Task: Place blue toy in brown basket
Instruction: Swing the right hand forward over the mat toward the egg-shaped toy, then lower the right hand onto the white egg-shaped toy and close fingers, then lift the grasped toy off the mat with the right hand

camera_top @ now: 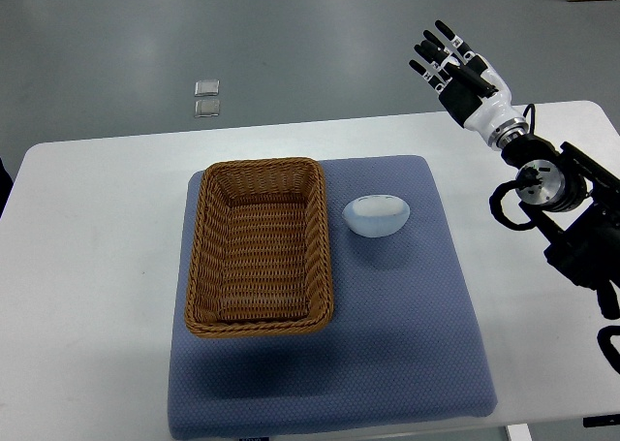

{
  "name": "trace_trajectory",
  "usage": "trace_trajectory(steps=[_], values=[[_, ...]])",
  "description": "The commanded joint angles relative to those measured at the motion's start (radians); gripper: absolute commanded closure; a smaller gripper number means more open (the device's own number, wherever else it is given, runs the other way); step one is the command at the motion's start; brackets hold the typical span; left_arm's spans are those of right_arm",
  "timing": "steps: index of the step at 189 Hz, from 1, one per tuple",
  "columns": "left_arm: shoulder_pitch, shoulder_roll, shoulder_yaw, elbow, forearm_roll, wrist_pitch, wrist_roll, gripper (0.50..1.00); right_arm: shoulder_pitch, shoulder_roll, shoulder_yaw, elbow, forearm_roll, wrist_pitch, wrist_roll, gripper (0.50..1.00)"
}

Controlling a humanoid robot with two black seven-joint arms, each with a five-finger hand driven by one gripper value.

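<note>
One pale blue rounded toy (377, 214) beside brown basket (260, 245), right hand (457, 68) released, fingers spread.

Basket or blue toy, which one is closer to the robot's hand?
The blue toy. It lies on the mat just right of the basket, on the side where the raised right hand is.

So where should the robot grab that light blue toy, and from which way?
Probably from above, fingers closing across the blue toy's narrower front-to-back width. It is a low, rounded, wide lump lying flat on the blue mat, so nothing sticks out to pinch. The brown basket sits close on its left, so the open right hand likely has more room on its right.
</note>
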Motion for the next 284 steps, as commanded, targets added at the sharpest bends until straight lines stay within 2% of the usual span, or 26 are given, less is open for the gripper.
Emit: trace_trajectory(steps=[1,13,54,80,93,105,151,284], values=[[0.0,0.0,0.001,-0.004,0.0,-0.002,-0.001,0.5,0.075,-0.073,-0.133,0.017,-0.182,0.034,-0.002,0.599],[0.0,0.0,0.001,-0.005,0.0,-0.002,0.001,0.5,0.121,-0.105,-0.222,0.025,-0.296,0.051,-0.007,0.599],[-0.002,0.0,0.001,-0.007,0.0,-0.002,-0.001,0.5,0.348,-0.174,-0.555,0.05,-0.616,0.144,-0.12,0.599],[0.0,0.0,0.001,-0.007,0.0,-0.002,0.001,0.5,0.49,-0.177,-0.767,0.053,-0.664,0.175,-0.211,0.599],[0.0,0.0,0.001,-0.007,0.0,-0.002,0.001,0.5,0.552,-0.179,-0.877,0.085,-0.664,0.203,-0.263,0.599],[0.0,0.0,0.001,-0.007,0.0,-0.002,-0.001,0.5,0.589,-0.18,-0.942,0.119,-0.664,0.221,-0.284,0.599],[0.0,0.0,0.001,-0.008,0.002,-0.002,0.001,0.5,0.557,-0.189,-0.965,0.212,-0.653,0.217,-0.283,0.599],[-0.002,0.0,0.004,-0.01,0.002,-0.002,0.001,0.5,0.424,-0.145,-0.963,0.206,-0.695,0.111,-0.276,0.607]])
